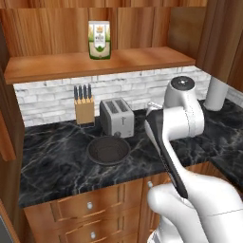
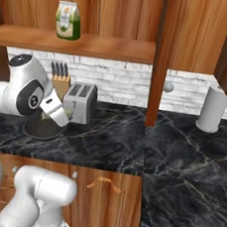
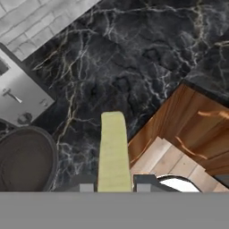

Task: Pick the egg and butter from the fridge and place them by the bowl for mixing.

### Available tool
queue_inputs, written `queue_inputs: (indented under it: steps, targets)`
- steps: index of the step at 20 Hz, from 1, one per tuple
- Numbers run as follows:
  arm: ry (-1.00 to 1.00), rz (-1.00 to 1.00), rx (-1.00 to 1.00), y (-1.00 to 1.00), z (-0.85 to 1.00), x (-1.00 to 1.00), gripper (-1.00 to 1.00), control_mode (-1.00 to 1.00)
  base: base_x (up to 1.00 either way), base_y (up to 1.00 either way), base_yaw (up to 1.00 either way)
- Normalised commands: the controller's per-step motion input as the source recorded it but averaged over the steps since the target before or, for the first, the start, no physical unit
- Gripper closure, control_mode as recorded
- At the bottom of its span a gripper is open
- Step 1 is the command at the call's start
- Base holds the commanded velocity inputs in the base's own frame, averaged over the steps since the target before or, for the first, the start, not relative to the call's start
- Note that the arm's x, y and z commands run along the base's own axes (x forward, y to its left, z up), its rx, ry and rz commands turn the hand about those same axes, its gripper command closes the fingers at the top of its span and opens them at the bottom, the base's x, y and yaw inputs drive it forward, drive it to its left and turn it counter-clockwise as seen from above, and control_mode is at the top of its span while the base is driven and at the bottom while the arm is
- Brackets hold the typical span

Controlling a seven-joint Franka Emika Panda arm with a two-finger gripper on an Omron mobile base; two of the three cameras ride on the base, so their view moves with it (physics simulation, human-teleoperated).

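The end effector [image 3: 114,188] is clamped on the butter [image 3: 112,152], which sticks out between the tips over the black marble counter [image 3: 134,67]. In the hand view the bowl [image 3: 24,159] sits around 9 o'clock of the butter, with the toaster [image 3: 18,94] just past it at 10. I'd bring it down slow and straight onto bare counter just beside the bowl's rim, block upright, and only let go once it's resting flat so it won't tip.

place: kitchen | signs: marble counter [image 1: 57,161], toaster [image 1: 116,116], knife block [image 1: 84,110] (wooden cabinets below)
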Motion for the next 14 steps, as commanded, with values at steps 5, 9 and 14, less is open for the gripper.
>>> queue_inputs:
  steps: [5,9,14]
  targets:
    - [0.08,0.04,0.0,0.0,-0.84,0.4,1.0,-1.0,0.0,0.0,0.0]
    - [0.0,0.02,-0.03,0.0,-0.53,0.75,1.0,-1.0,0.0,0.0,0.0]
    - [0.08,0.01,0.0,0.0,-0.5,0.88,1.0,-1.0,0.0,0.0,0.0]
